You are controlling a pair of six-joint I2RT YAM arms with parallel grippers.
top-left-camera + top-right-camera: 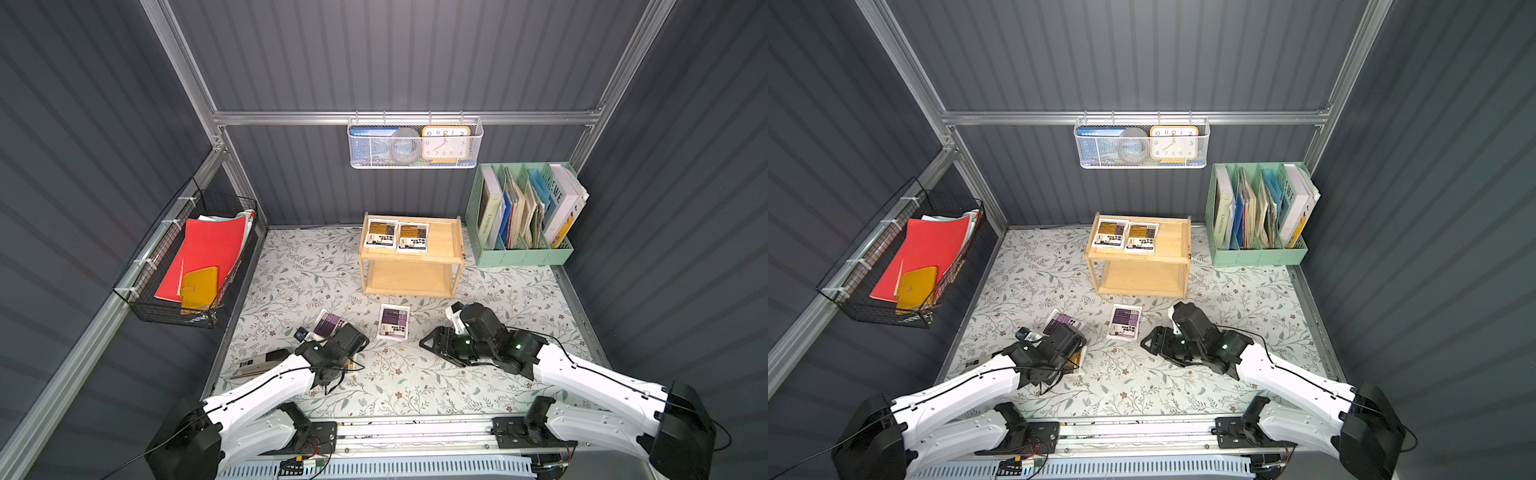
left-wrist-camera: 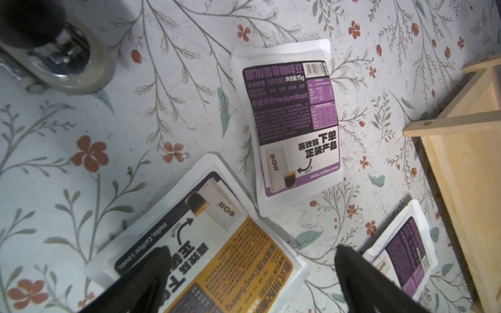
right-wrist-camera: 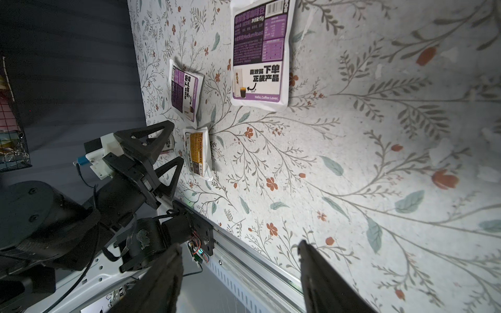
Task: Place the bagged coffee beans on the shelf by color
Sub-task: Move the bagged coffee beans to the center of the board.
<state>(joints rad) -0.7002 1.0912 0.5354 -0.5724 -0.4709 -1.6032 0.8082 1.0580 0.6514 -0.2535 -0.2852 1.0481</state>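
Observation:
Two yellow-orange bagged coffee beans [image 1: 380, 233] [image 1: 412, 237] lie side by side on the top tier of the wooden shelf [image 1: 451, 245]. Two purple bags [image 1: 393, 322] [image 1: 326, 324] lie flat on the floral table in front of it; the left arm covers part of the left one. A third yellow-orange bag [image 2: 206, 257] lies on the table under my left gripper [image 2: 252, 260], which is open with its fingers astride the bag. My right gripper [image 1: 432, 345] hovers low to the right of the purple bags, open and holding nothing.
A mint-green file organizer [image 1: 523, 216] with books stands right of the shelf. A white mesh basket [image 1: 413, 143] with a clock hangs on the back wall, a black wire basket [image 1: 187, 266] with red folders on the left wall. A small grey object [image 1: 259, 362] lies at the table's left edge.

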